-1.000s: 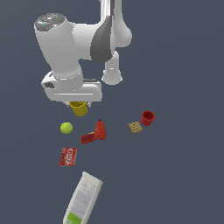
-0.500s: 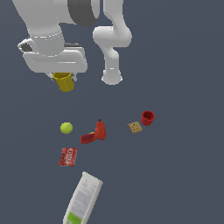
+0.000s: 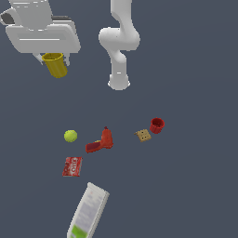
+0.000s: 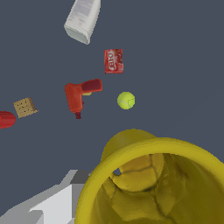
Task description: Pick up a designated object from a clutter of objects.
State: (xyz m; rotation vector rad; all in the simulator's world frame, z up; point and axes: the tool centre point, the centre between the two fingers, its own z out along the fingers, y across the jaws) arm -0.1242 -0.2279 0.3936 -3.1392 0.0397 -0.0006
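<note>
The yellow cup (image 3: 55, 64) hangs under my gripper (image 3: 52, 58) high above the floor at the exterior view's upper left, tilted a little. The gripper is shut on it; the fingers are mostly hidden by the hand and the cup. In the wrist view the yellow cup (image 4: 157, 183) fills the near part of the picture, its open mouth facing the camera. The rest of the clutter lies far below: a yellow-green ball (image 3: 70, 135), a red drill-shaped toy (image 3: 101, 142), a flat red packet (image 3: 72, 166), a white bottle (image 3: 88, 211), a brown cracker (image 3: 143, 135) and a red cup (image 3: 157, 125).
The arm's white base (image 3: 119, 79) stands behind the clutter on the dark floor. In the wrist view the ball (image 4: 126, 100), red toy (image 4: 79, 95), packet (image 4: 113, 61), bottle (image 4: 82, 18), cracker (image 4: 24, 107) and red cup (image 4: 6, 119) show.
The gripper has risen with the yellow cup and moved toward the exterior view's left. The objects on the floor have not moved.
</note>
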